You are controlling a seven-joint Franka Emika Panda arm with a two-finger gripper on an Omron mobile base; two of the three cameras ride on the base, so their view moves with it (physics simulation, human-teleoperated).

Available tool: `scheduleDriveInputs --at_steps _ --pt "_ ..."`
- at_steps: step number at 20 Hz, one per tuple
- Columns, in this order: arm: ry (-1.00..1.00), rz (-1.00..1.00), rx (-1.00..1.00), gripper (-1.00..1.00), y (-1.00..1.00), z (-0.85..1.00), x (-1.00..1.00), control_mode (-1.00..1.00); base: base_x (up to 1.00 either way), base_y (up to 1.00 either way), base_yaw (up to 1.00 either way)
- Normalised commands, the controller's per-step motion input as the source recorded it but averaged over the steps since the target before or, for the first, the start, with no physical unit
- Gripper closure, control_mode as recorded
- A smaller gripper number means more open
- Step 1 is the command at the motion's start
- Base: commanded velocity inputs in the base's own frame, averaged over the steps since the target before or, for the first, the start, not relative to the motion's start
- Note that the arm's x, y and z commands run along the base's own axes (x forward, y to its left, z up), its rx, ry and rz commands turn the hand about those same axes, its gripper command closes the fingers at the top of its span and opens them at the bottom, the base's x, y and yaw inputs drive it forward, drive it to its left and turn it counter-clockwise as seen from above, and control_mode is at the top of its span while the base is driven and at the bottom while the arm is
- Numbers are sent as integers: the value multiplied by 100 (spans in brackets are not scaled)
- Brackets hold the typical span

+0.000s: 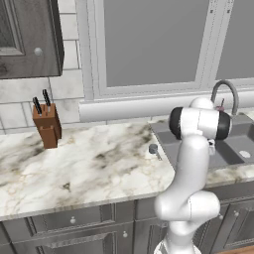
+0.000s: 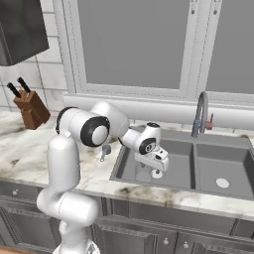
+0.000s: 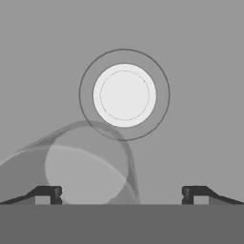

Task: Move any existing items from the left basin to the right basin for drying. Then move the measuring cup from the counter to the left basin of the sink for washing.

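A: What's the setting?

B: A kitchen with a marble counter (image 1: 89, 168) under a big window (image 1: 154, 42). In the right base view the grey sink (image 2: 186, 191) sits at about 3 o'clock from the arm.

A: Where's the gripper?

B: Down in the left basin (image 2: 130, 171), gripper (image 2: 157, 168) pointing at the floor of it. In the hand view its tips stand wide apart, nothing between them.

A: And the cup?

B: In the hand view the see-through cup (image 3: 81, 167) stands upright at 7 o'clock from the pale drain (image 3: 124, 95), just inside the left tip (image 3: 47, 193), its edge overlapping the drain's outer ring.

A: The scoop?

B: The scoop (image 1: 154, 149) lies on the counter just beside the sink's left rim, handle toward 5 o'clock in the left base view.

A: Further back?

B: The right basin (image 2: 243, 171) with its own drain (image 2: 222, 183), the faucet (image 2: 200, 113) at 12 o'clock from the divider, and a knife block (image 1: 47, 124) far off at 9 o'clock.
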Motion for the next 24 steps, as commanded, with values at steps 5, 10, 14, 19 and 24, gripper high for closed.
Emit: scheduleDriveInputs --at_steps 5,10,14,19,24 --pt "0 0 0 -100 0 -30 13 -100 0 0 0" --pt "0 0 0 -100 -1 -28 14 -100 0 0 0" --pt "0 0 0 -100 -3 -27 7 -100 0 0 0" --pt "-1 0 0 -100 -13 -32 -32 -100 0 0 0" --pt "0 0 0 -100 -3 -35 -53 -100 0 0 0"
